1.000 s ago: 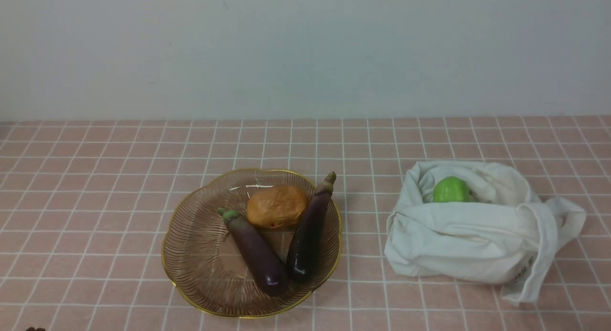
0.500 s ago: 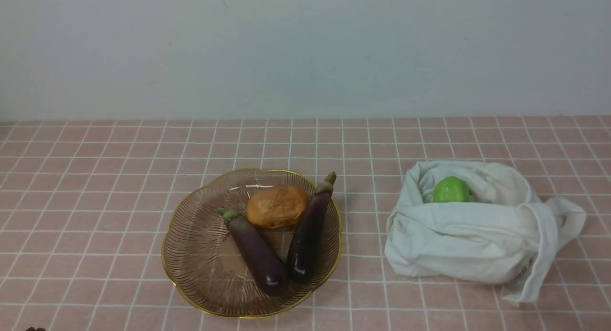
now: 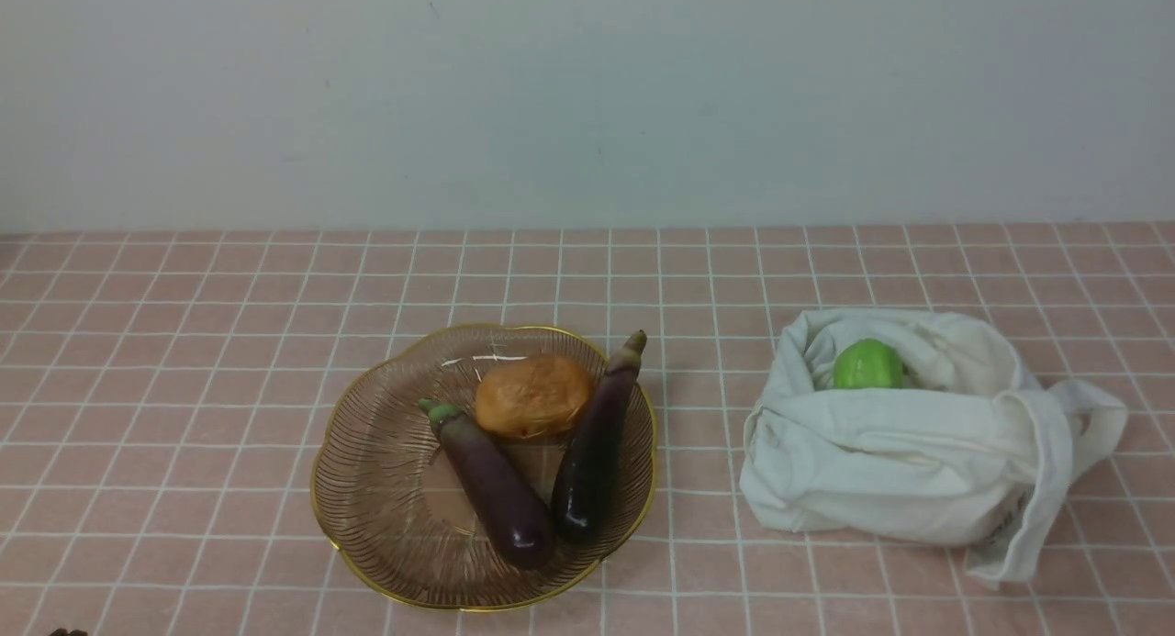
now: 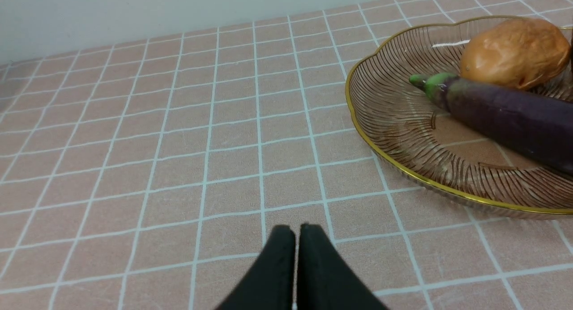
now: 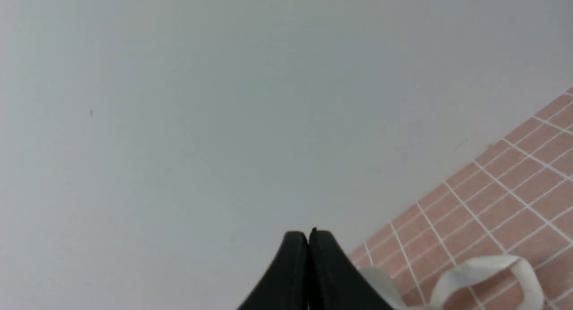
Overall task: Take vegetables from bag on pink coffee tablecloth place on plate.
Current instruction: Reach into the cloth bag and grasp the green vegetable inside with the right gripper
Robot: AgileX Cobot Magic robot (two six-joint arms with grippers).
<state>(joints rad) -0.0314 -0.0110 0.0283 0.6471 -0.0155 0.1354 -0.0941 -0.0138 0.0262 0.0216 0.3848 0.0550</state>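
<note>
The plate (image 3: 367,489), a scalloped brownish glass dish with fine ribs and a gold rim, lies on the tablecloth (image 3: 220,342), pink with a grid of thin white lines, which covers the worktop. All places here are told from the plate.

Inside the plate, the brown potato (image 3: 534,396) lies toward its far side. One dark purple eggplant (image 3: 496,494) slants across its middle, green stem end pointing away and to the left. The other eggplant (image 3: 597,452) lies along its right side, with its stem end reaching over the rim.

The off-white cloth bag (image 3: 881,462) lies well apart from the plate, to its right, its handles trailing on the side away from the plate. The bright green vegetable (image 3: 867,364) is in the bag's mouth, to the right of the plate; only one end shows.

The left end effector (image 4: 295,231) has its fingers pressed together with nothing between them. The right end effector (image 5: 311,234) is likewise pressed together, holding nothing.
</note>
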